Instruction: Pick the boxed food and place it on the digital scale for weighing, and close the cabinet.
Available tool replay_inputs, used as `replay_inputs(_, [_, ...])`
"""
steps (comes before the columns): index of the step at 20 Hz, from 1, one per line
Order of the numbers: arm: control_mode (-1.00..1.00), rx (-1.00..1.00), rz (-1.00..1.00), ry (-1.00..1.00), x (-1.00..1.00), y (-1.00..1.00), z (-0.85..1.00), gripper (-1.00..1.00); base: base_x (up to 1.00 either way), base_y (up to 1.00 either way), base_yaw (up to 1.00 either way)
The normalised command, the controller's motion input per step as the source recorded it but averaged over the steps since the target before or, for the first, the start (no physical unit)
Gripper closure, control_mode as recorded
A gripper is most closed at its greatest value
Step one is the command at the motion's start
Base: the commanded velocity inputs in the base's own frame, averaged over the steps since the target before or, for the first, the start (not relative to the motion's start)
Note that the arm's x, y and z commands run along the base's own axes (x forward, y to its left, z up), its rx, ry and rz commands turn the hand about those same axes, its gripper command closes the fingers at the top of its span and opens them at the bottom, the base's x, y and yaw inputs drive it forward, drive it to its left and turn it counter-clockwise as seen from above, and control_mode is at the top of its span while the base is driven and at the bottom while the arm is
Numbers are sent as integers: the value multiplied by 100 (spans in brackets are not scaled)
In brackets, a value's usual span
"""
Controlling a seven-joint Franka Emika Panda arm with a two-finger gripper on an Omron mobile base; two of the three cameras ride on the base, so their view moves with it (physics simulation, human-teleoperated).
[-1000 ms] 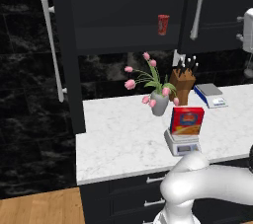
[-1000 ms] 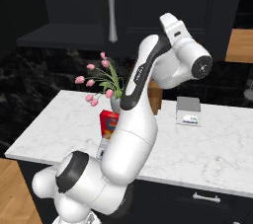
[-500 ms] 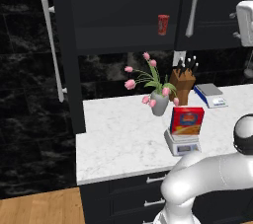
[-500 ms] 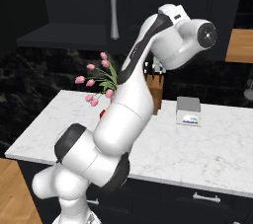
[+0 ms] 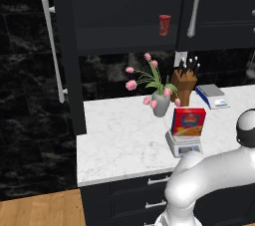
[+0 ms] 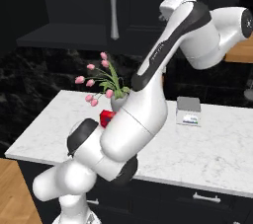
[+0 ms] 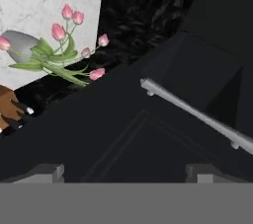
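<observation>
One job's left: boxed food (image 5: 188,122) sits on digital scale (image 5: 184,144), so push cabinet (image 5: 127,11) door near its handle (image 7: 197,114); gripper is open and empty.

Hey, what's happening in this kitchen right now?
A white robot arm is working on the black upper cabinet. The boxed food already stands on the digital scale on the marble counter. The cabinet's left door hangs open. The tool is raised near a cabinet door handle, holding nothing.
</observation>
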Motion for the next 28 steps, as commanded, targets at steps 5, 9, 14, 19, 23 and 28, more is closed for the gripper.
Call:
replay_inputs(5, [-100,-23,-6,-59,-91,100,-100,-100,0,0,0])
replay_inputs(9, [-100,3,-22,-59,-39,100,-88,-100,0,0,0])
replay_inputs(14, [-100,19,-46,-50,-17,100,-20,-100,0,0,0])
replay_inputs(19, [-100,3,-26,-30,-100,86,16,-100,0,0,0])
replay_inputs(23, [-100,-11,-4,-25,-99,61,56,-100,0,0,0])
replay_inputs(28, [-100,-1,0,-2,-61,42,24,-100,0,0,0])
